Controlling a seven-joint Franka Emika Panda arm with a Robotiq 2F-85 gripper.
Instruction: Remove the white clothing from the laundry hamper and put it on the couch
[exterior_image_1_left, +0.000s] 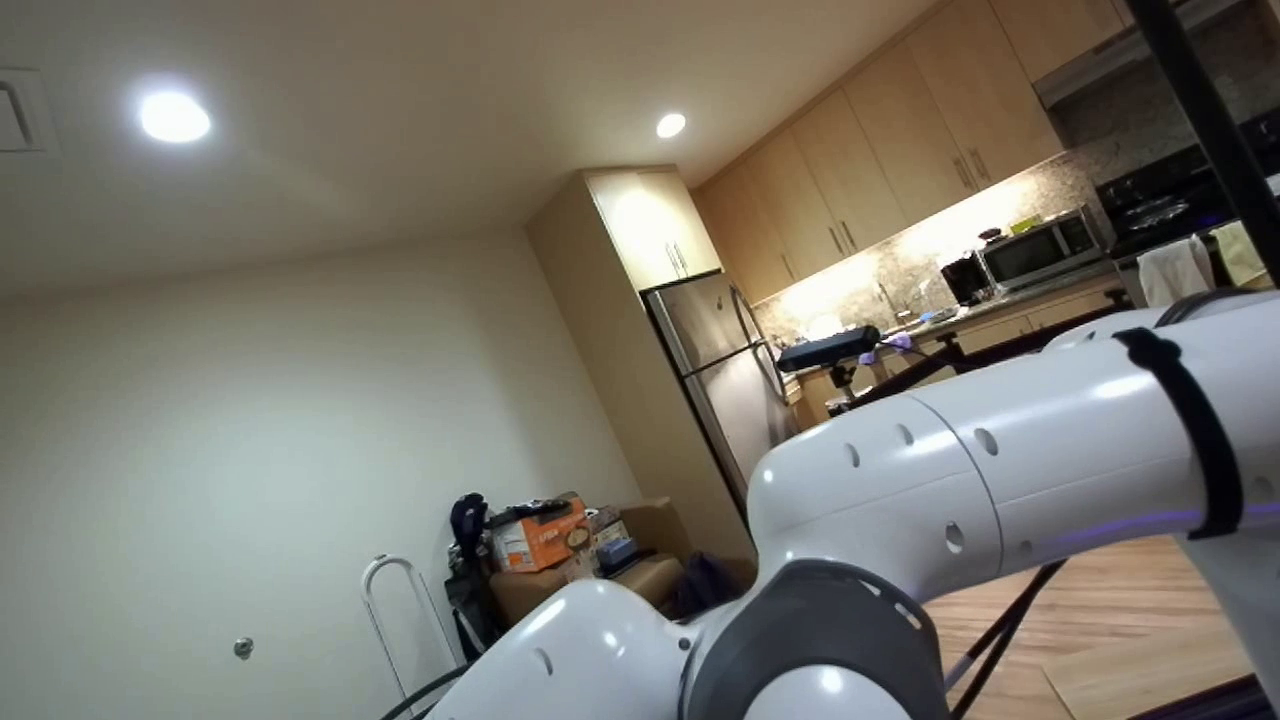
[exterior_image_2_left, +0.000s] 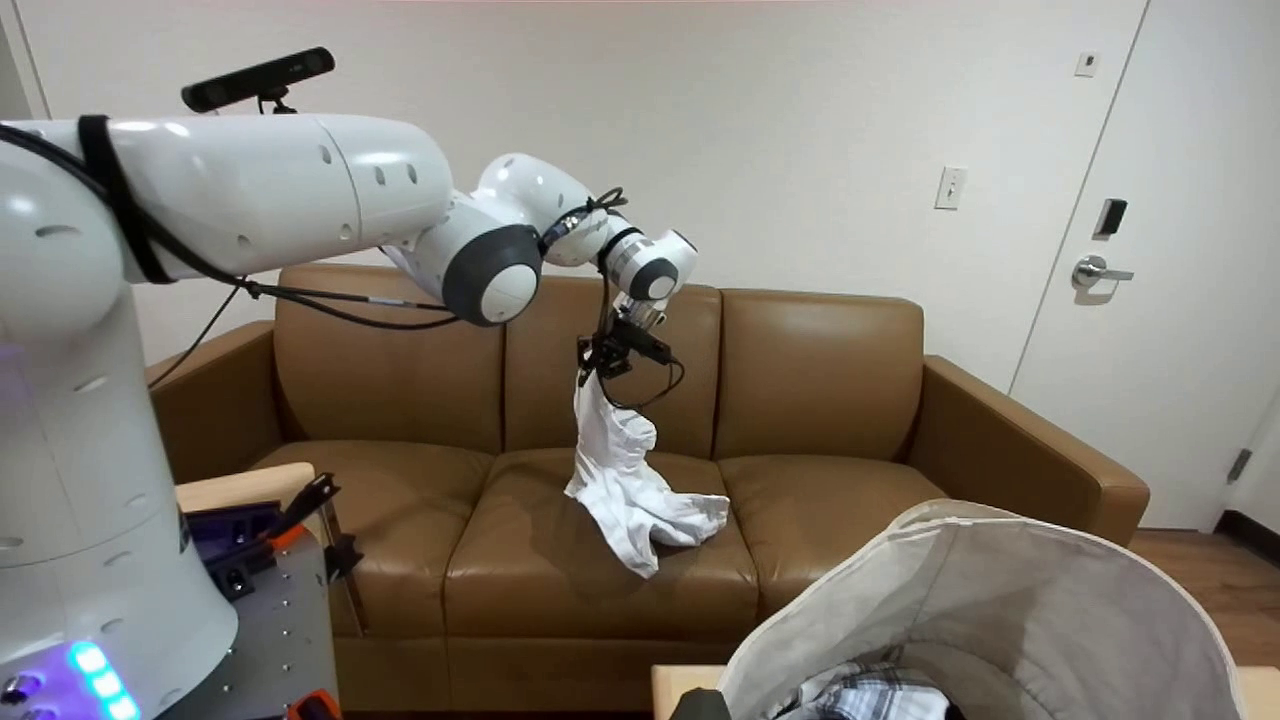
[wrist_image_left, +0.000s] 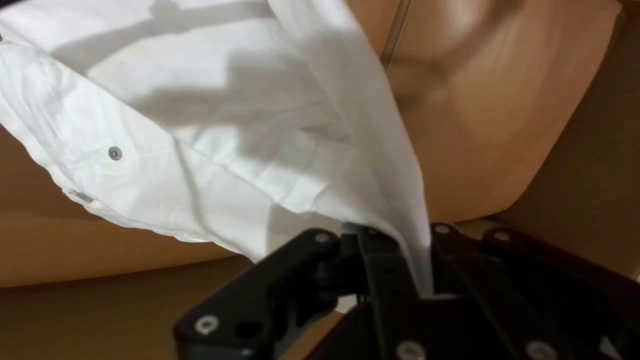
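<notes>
The white clothing (exterior_image_2_left: 640, 500) hangs from my gripper (exterior_image_2_left: 590, 372) in an exterior view. Its lower part rests on the middle seat of the brown couch (exterior_image_2_left: 840, 510). In the wrist view my gripper (wrist_image_left: 405, 245) is shut on a fold of the white clothing (wrist_image_left: 215, 120), which spreads away to the upper left and shows a metal snap. The couch (wrist_image_left: 495, 130) shows beneath it. The beige laundry hamper (exterior_image_2_left: 1090, 600) stands at the lower right of an exterior view, away from the gripper. Plaid clothing (exterior_image_2_left: 880, 695) lies inside it; the hamper's bottom is partly hidden.
The hamper stands on a light wooden surface (exterior_image_2_left: 685, 685) in front of the couch. The couch's armrest (exterior_image_2_left: 1040, 440) rises behind the hamper. A metal cart (exterior_image_2_left: 285, 620) stands by the robot base. In an exterior view the arm (exterior_image_1_left: 880, 480) covers the lower right, with kitchen cabinets behind.
</notes>
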